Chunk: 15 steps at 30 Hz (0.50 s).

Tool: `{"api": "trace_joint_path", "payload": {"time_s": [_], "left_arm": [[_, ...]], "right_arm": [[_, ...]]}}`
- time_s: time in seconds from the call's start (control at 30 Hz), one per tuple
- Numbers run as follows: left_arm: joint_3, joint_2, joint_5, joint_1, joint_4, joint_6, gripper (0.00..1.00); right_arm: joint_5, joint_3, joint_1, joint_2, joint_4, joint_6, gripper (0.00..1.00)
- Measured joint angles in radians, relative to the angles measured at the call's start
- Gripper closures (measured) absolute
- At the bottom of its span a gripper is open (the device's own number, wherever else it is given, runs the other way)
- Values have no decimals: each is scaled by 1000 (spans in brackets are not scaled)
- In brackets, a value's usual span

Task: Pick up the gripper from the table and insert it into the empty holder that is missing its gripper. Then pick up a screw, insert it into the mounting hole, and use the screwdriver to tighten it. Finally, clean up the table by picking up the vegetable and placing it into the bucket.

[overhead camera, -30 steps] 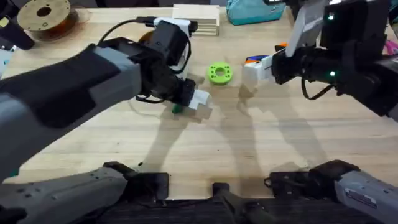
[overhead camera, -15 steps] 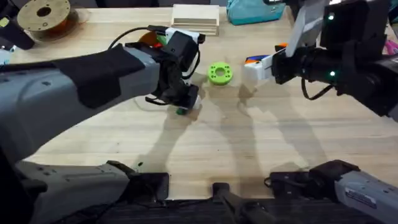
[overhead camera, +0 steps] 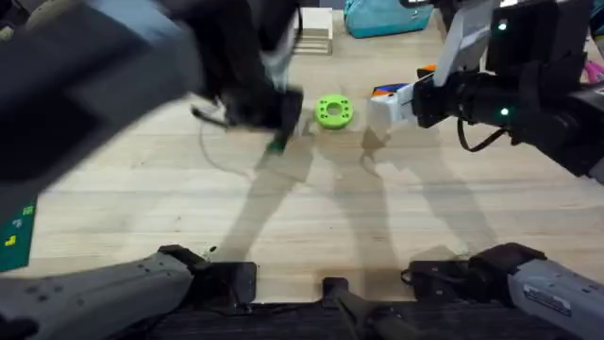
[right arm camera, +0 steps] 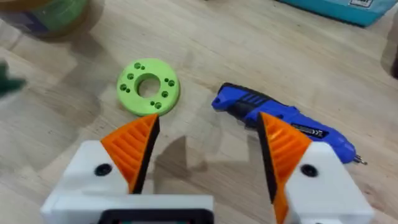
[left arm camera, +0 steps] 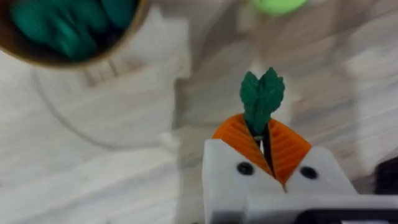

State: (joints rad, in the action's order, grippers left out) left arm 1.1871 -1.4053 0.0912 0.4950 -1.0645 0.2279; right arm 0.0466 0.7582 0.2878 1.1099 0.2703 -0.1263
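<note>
Left tool (left arm camera: 268, 146) pinching green vegetable (left arm camera: 262, 96); right tool (right arm camera: 205, 155) spread above table (right arm camera: 205, 37).

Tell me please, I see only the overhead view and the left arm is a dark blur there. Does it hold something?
Observer: Yes. In the left wrist view the left gripper is shut on the vegetable, a green leafy piece.
Operator: Is the bucket near it?
Observer: The bucket lies beyond the fingers, off to one side, with green things inside.
Operator: And the right gripper?
Observer: The right gripper is open and holds nothing; the ring and the screwdriver lie on the table beyond it.
</note>
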Motion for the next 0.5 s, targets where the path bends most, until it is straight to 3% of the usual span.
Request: {"api": "trace_joint_path", "payload": {"time_s": [0.13,0.27,0.5], "left_arm": [[182,70,-99,-12,1,-5,980],[222,104,-259,-74,92,4,980],[189,-23,-347,-199,165,214,980]], "right_arm": [[0,0,0,0,0,0,80],[0,0,0,0,0,0,80],[0,0,0,0,0,0,80]]}}
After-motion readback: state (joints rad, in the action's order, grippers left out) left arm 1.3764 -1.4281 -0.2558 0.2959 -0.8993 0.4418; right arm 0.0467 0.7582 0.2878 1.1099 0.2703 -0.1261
